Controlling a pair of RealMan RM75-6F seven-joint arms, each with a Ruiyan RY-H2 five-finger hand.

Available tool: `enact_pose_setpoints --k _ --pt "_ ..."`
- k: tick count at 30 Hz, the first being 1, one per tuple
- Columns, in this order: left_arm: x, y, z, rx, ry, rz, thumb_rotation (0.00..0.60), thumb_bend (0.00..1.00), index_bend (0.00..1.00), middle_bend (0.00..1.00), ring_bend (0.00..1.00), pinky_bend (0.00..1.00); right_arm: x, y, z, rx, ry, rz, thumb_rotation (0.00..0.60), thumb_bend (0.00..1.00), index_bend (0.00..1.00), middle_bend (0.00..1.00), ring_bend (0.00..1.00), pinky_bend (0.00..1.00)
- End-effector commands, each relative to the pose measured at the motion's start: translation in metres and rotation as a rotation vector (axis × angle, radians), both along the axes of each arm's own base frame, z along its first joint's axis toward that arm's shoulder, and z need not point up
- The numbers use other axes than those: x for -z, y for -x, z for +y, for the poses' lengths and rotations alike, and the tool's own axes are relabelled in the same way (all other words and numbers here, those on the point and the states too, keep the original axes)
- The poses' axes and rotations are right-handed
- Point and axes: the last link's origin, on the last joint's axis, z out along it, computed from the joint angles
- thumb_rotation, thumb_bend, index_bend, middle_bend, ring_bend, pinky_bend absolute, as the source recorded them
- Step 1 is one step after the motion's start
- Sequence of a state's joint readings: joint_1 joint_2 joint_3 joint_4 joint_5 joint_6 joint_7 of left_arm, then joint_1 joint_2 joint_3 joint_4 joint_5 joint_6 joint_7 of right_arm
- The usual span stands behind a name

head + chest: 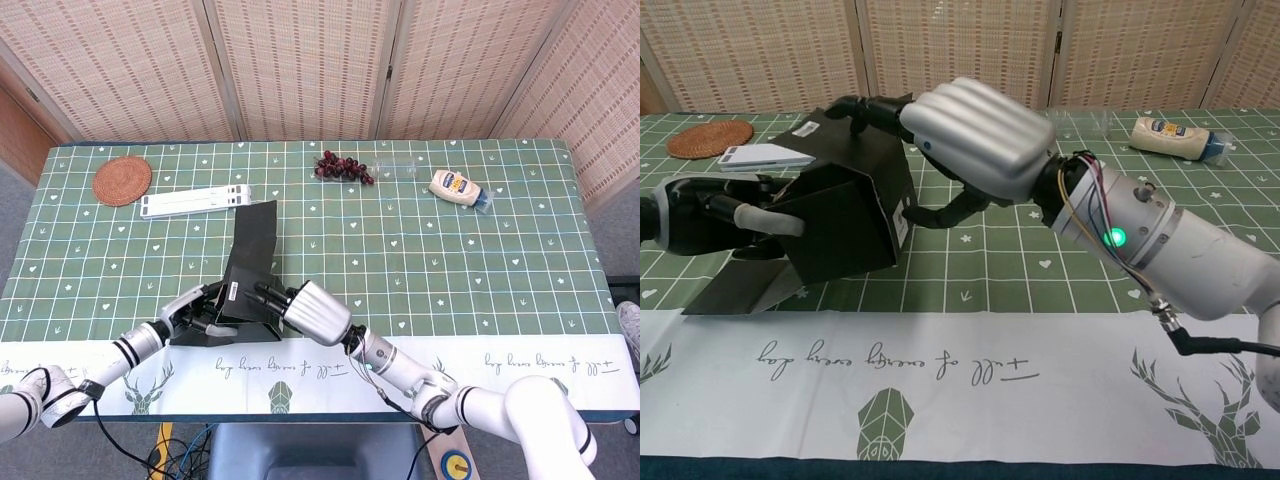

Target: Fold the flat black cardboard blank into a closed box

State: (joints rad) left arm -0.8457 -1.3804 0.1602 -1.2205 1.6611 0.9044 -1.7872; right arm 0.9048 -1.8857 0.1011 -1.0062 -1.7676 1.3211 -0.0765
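Broadly, the green gridded worktop (450, 250) carries everything, and the half-formed black cardboard box (845, 225) sits near its front edge, left of centre, with one long flap reaching away toward the far side and another lying flat on the cloth at the front left. Flanking it are the two hands: the silver-backed right hand (975, 140) reaches over from the right, its dark fingers (865, 105) resting on the box's top edge while the thumb braces the labelled side wall; the dark left hand (715, 215) presses against the opposite wall, fingers held narrow along it, so the box is squeezed between both. Judging by the raised walls and loose flaps, the step in hand is squaring up the body. Next should come tipping the long far flap down over the opening while the left hand steadies the wall. Further back lie a flat white rectangular stand (195, 201), a round woven rattan coaster (122, 180), a bunch of dark red grapes (343, 167) and a small cream squeeze bottle (458, 187).
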Motion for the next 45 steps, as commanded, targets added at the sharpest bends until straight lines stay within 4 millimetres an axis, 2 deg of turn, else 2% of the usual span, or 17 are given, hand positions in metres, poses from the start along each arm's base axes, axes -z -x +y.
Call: enact_pose_setpoints --k 1,11,15,19,23,26,31,37,41,45 --pt "0.004 -0.004 0.0 0.041 -0.009 0.027 0.6 0.11 0.23 0.23 0.64 0.88 0.004 0.008 0.002 -0.003 -0.002 0.033 0.6 0.29 0.08 0.2 0.75 1.0" --pt "0.018 -0.012 -0.001 0.108 -0.026 0.089 0.6 0.11 0.24 0.23 0.63 0.88 0.013 0.017 0.01 -0.03 -0.009 0.083 0.6 0.29 0.08 0.2 0.75 1.0" --pt "0.023 -0.012 -0.002 0.128 -0.044 0.116 0.6 0.11 0.24 0.23 0.73 0.88 0.018 0.023 0.013 -0.035 -0.02 0.119 0.6 0.29 0.08 0.21 0.75 1.0" --pt "0.028 -0.01 -0.003 0.14 -0.056 0.14 0.6 0.11 0.24 0.23 0.64 0.88 0.025 0.03 0.018 -0.041 -0.038 0.153 0.6 0.29 0.08 0.21 0.75 1.0" --pt "0.033 -0.009 -0.003 0.174 -0.085 0.178 0.6 0.11 0.24 0.23 0.66 0.88 0.031 0.035 0.023 -0.059 -0.05 0.187 0.6 0.29 0.08 0.21 0.75 1.0" --pt "0.037 -0.008 -0.005 0.198 -0.094 0.206 0.6 0.11 0.24 0.23 0.62 0.88 0.035 0.039 0.026 -0.061 -0.058 0.201 0.6 0.3 0.08 0.21 0.75 1.0" --pt "0.042 -0.007 -0.007 0.205 -0.1 0.22 0.6 0.11 0.24 0.23 0.62 0.88 0.041 0.045 0.029 -0.061 -0.067 0.226 0.6 0.31 0.08 0.21 0.75 1.0" --pt "0.042 -0.006 -0.005 0.205 -0.113 0.221 0.6 0.11 0.24 0.23 0.62 0.88 0.043 0.042 0.028 -0.072 -0.063 0.219 0.6 0.32 0.08 0.21 0.75 1.0" --pt "0.041 -0.006 -0.005 0.205 -0.121 0.221 0.6 0.11 0.22 0.23 0.75 0.88 0.043 0.04 0.026 -0.075 -0.061 0.225 0.6 0.33 0.08 0.22 0.75 1.0" --pt "0.041 -0.007 -0.004 0.204 -0.124 0.218 0.6 0.11 0.21 0.23 0.67 0.88 0.044 0.039 0.026 -0.077 -0.064 0.233 0.6 0.33 0.08 0.22 0.75 1.0"
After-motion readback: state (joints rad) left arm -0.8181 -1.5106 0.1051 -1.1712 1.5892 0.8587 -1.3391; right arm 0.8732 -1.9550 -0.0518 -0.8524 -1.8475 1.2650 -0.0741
